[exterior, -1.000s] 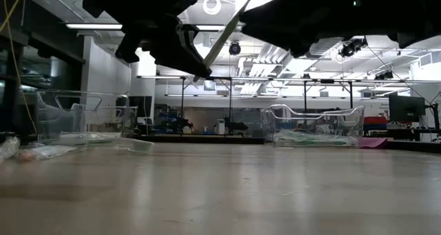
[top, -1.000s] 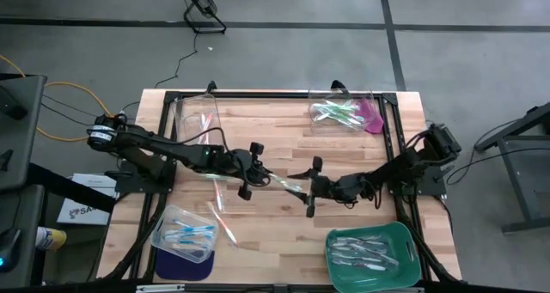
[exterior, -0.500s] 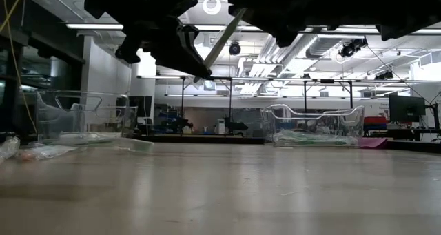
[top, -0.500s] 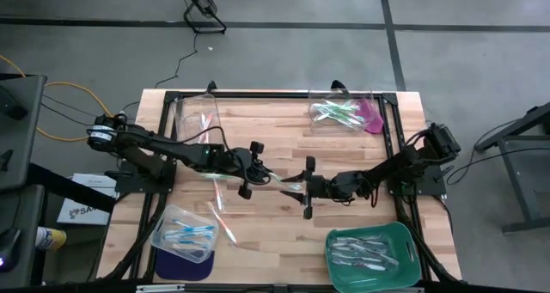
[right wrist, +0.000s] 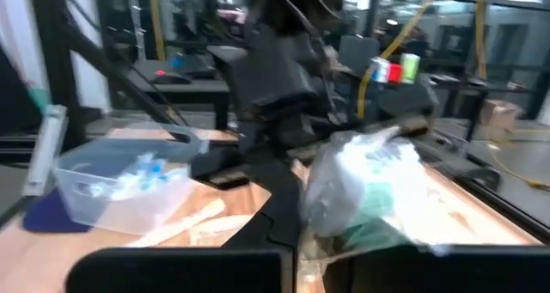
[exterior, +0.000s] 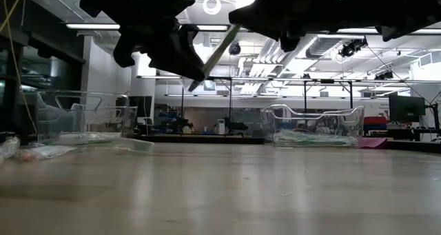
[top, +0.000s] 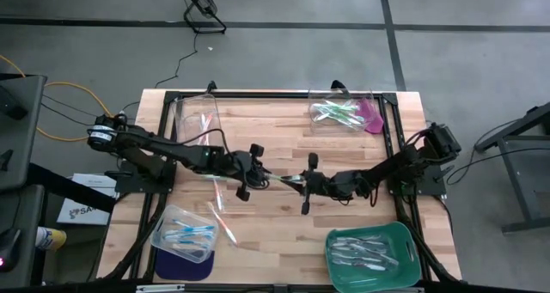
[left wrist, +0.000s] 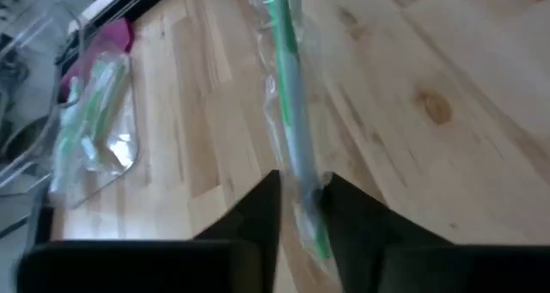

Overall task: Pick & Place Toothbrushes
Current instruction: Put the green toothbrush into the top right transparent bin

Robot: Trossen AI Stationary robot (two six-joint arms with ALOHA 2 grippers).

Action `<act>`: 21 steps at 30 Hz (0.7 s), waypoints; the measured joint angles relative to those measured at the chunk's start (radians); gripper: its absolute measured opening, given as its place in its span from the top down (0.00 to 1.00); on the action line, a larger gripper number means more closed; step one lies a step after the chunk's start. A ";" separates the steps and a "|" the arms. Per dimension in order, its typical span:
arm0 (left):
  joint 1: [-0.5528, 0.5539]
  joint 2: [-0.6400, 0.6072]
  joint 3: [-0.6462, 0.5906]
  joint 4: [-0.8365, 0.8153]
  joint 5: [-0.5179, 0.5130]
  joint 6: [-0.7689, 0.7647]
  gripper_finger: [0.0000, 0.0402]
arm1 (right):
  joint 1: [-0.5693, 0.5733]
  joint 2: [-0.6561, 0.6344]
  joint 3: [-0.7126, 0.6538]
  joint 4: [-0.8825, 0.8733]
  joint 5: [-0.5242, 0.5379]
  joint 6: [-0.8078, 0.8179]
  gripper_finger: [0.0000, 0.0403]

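Note:
A green toothbrush [top: 282, 180] in a clear wrapper hangs above the table's middle, between my two grippers. It slants in the low view [exterior: 217, 49]. My left gripper [top: 258, 170] reaches in from the left. Its fingers [left wrist: 266, 211] stand a little apart on either side of the toothbrush's left end [left wrist: 302, 198]. My right gripper [top: 302, 183] comes from the right and is shut on the other end. More toothbrushes lie in bins, in a tray and loose on the wood. My left gripper has its fingers close on both sides of the toothbrush's left end [left wrist: 296, 168]; whether they touch the wrapper, I cannot tell. My right gripper pinches the wrapped right end [right wrist: 357, 190] between its two fingers. It comes in level from the table's right. The toothbrush is lifted clear of the table and tilted.
Clear bins stand at the far left [top: 199, 119], at the far right with green toothbrushes [top: 339, 112], and at the near left with blue ones [top: 185, 231]. A green tray [top: 404, 241] sits near right. Loose pink-orange toothbrushes [top: 222, 217] lie below the left gripper.
My right gripper has moved toward the table's left, up to the toothbrush's free end, and has shut on it. The toothbrush stays lifted and slanted where it was. The left arm has kept still.

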 joint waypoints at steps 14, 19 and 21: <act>-0.010 -0.075 0.004 -0.204 -0.206 -0.046 0.53 | 0.011 -0.170 -0.001 -0.282 0.271 0.058 0.98; -0.010 -0.128 0.000 -0.315 -0.216 -0.108 0.56 | -0.004 -0.349 -0.001 -0.491 0.401 0.106 0.97; -0.010 -0.132 0.004 -0.316 -0.219 -0.127 0.57 | -0.021 -0.441 -0.001 -0.610 0.429 0.128 0.97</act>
